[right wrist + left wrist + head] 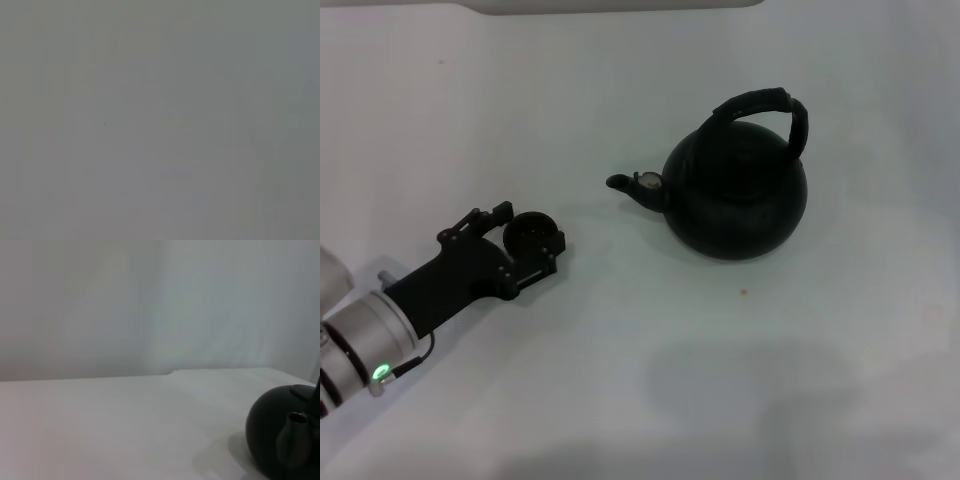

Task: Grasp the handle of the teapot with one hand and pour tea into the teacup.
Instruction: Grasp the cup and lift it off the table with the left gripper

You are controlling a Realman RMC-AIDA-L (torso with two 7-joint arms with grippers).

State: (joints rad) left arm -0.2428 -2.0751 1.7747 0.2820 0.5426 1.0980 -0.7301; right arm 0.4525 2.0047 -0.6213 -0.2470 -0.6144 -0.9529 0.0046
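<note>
The left pincer (532, 237) stood wide open around the teacup (532, 232), left of the teapot (738, 195), whose spout faced it. The handle (767, 111) arched over the teapot, untouched; no right pincer showed.

White table (620, 400), plain matte top. Black teapot (735, 195) sits upright right of centre, spout (632, 185) aimed toward the robot's left. Small black teacup (532, 232) also on the top, well left of the pot and slightly nearer the robot. Tiny brown speck (743, 292) on the surface just in front of the teapot.
</note>
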